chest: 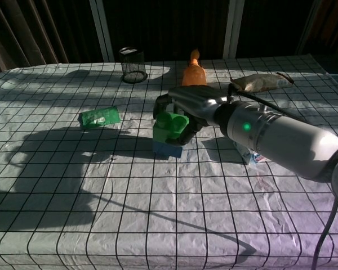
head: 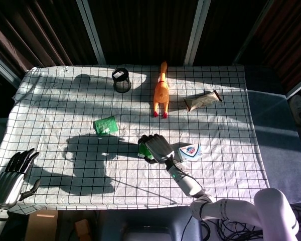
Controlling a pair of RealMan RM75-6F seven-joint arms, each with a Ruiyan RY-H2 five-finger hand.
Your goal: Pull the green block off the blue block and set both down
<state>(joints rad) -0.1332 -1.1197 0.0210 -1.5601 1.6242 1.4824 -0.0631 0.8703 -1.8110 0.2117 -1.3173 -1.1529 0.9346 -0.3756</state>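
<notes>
The green block [chest: 170,128] sits on top of the blue block [chest: 166,149] near the table's middle, and the pair leans slightly. My right hand [chest: 194,107] reaches over from the right and grips the green block, fingers curled down around its far and near sides. From the head view, the right hand [head: 158,147] covers most of the green block [head: 142,149], and the blue block is hidden. Off the table's near left corner my left hand [head: 12,175] hangs open, holding nothing.
A green packet [chest: 99,117] lies left of the blocks. A black mesh cup [chest: 133,64], an orange rubber chicken [chest: 194,70] and a brown pouch [chest: 259,82] stand along the back. A white and blue box [chest: 250,153] lies under my right forearm.
</notes>
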